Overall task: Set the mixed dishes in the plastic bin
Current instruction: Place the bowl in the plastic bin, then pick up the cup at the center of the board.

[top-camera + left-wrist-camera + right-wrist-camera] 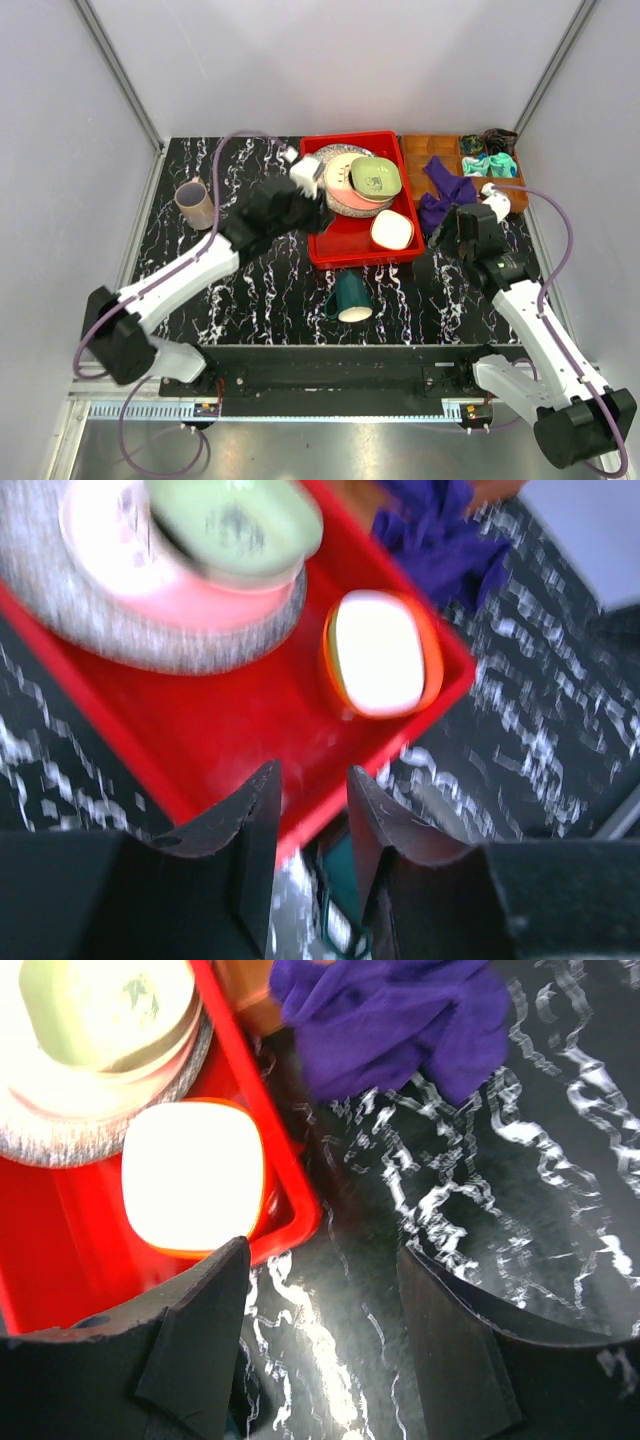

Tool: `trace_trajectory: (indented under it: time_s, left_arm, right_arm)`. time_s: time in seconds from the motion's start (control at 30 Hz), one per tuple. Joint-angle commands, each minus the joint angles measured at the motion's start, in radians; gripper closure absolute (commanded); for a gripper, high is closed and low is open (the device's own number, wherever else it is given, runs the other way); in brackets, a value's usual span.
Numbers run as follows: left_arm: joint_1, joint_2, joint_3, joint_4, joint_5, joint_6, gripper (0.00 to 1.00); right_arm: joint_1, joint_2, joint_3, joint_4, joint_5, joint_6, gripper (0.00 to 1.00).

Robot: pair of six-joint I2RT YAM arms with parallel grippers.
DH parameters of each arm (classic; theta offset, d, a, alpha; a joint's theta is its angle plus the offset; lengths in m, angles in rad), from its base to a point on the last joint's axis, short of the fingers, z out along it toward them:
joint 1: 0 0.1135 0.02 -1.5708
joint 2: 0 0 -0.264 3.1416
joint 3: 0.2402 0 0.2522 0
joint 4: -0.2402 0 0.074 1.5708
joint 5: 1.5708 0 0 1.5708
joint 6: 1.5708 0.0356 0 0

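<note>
The red bin [340, 245] holds the speckled grey plate [335, 205], the pink-cream plate [340, 172], the light green bowl [376, 177] and the orange-white bowl [392, 229]. I cannot make out a pale yellow plate. The dark green mug [350, 295] lies on the table in front of the bin. The mauve cup [195, 203] stands at the far left. My left gripper [312, 215] is open and empty over the bin's left side [312, 790]; the mug [345, 880] shows between its fingers. My right gripper [440, 240] is open and empty above the table, right of the bin's near corner [325, 1260].
A purple cloth [445, 195] lies right of the bin, partly over the brown compartmented tray [425, 150], which also holds a teal cloth [490, 163]. Grey walls enclose the black marbled table [260, 290].
</note>
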Motion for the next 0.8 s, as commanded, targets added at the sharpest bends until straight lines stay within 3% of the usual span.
trace_trajectory:
  time_s: [0.0,0.1,0.3,0.57,0.77]
  left_arm:
    - [-0.002,-0.125,-0.243,0.089,-0.035,-0.102,0.64]
    - [-0.002,-0.22,-0.358,0.103,-0.047,-0.14,0.64]
    - [-0.001,-0.363,-0.475,0.097,-0.122,-0.18,0.62]
    - [-0.002,-0.401,-0.546,0.117,-0.116,-0.211,0.63]
    - [-0.002,-0.4,-0.612,0.16,-0.09,-0.235,0.63]
  right_arm:
    - [0.002,0.038,0.001,0.024,-0.11,-0.027,0.3]
    - [0.031,0.047,-0.003,0.024,-0.114,-0.027,0.28]
    - [0.207,0.084,0.031,0.01,-0.019,-0.007,0.26]
    - [0.388,0.16,0.039,0.011,-0.011,0.063,0.26]
    - [0.597,0.226,0.034,0.01,0.031,0.138,0.26]
